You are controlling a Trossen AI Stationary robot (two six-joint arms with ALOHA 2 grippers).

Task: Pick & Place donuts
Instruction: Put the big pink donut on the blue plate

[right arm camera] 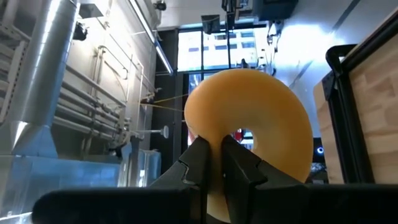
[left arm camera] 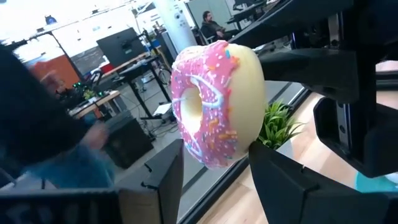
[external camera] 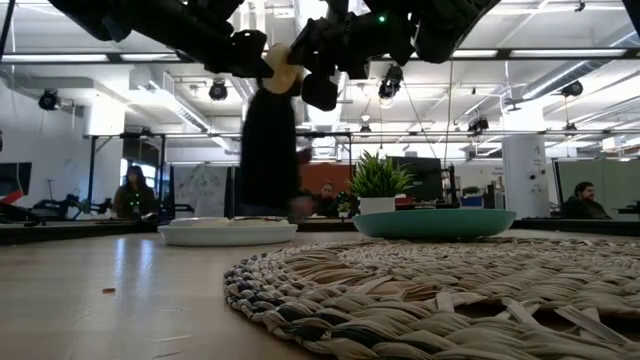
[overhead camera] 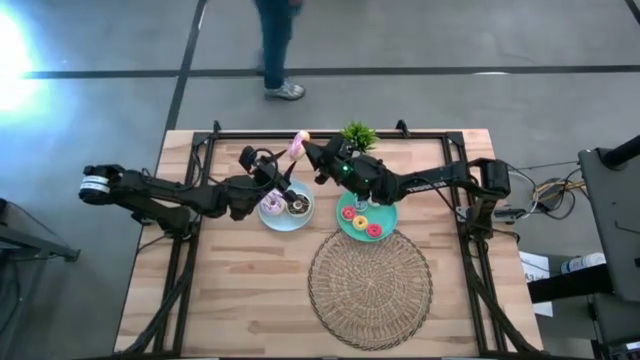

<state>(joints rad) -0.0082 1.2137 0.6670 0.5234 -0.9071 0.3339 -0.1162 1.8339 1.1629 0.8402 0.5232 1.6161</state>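
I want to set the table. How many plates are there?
2: a light blue plate on the left and a green plate on the right, side by side next to the woven mat.

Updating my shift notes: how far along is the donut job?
Done: small donuts lie on the pale blue round plate and the green round plate. In hand: the right gripper pinches a pink-iced toy donut aloft, the left gripper at it. Left: placing it.
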